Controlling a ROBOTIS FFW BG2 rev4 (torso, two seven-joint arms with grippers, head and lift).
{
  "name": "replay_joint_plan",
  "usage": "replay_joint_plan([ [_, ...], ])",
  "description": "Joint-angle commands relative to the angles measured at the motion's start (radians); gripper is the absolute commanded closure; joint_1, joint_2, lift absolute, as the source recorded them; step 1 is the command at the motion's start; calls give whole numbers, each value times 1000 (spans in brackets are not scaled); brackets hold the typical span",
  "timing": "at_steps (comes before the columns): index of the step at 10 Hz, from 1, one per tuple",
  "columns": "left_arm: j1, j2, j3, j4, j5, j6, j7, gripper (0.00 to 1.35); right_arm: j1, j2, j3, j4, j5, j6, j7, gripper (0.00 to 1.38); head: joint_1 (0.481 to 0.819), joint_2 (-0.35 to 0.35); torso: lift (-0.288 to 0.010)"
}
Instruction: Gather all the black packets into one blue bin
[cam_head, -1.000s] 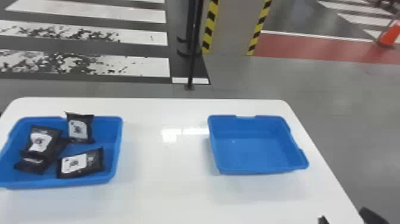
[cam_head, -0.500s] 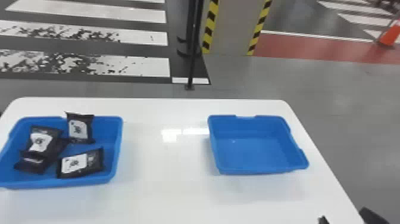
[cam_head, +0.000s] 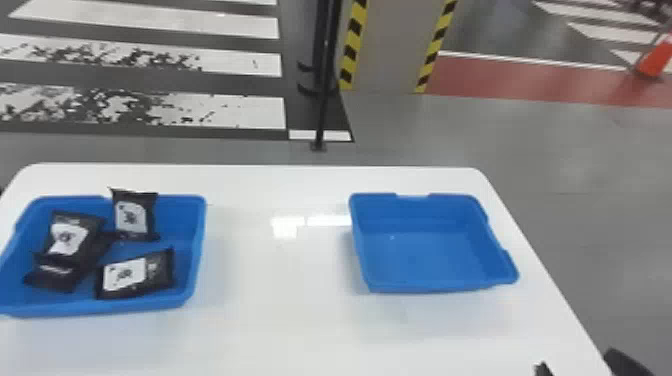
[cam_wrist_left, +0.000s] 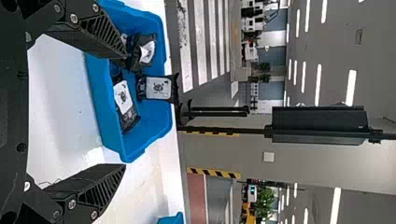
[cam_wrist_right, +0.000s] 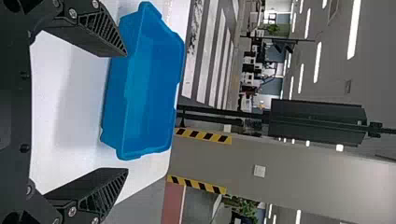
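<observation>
Across the table nothing has shifted: black packets in one blue bin, my left gripper and right gripper spread empty, gathering apparently done.

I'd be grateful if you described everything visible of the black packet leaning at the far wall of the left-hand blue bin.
The black packet looks like soft film, slightly creased, with flattened end seams and a white label bearing a dark emblem. It leans against the far wall of the blue bin, its top end above the rim.
</observation>
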Motion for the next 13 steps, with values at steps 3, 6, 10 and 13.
replay_joint_plan([
  [3, 0, 2, 0, 2, 2, 1, 0, 208, -2, 2, 0, 6, -8, 0, 0, 147, 695, -195, -110],
  [6, 2, 2, -2, 2, 4, -2, 0, 208, -2, 2, 0, 6, -10, 0, 0, 147, 695, -198, -110],
  [10, 0, 3, -4, 5, 4, -2, 0, 208, -2, 2, 0, 8, -12, 0, 0, 147, 695, -199, -110],
  [13, -3, 5, -8, 5, 8, 1, -1, 206, -7, 2, 0, 10, -12, 0, 0, 147, 695, -203, -110],
])
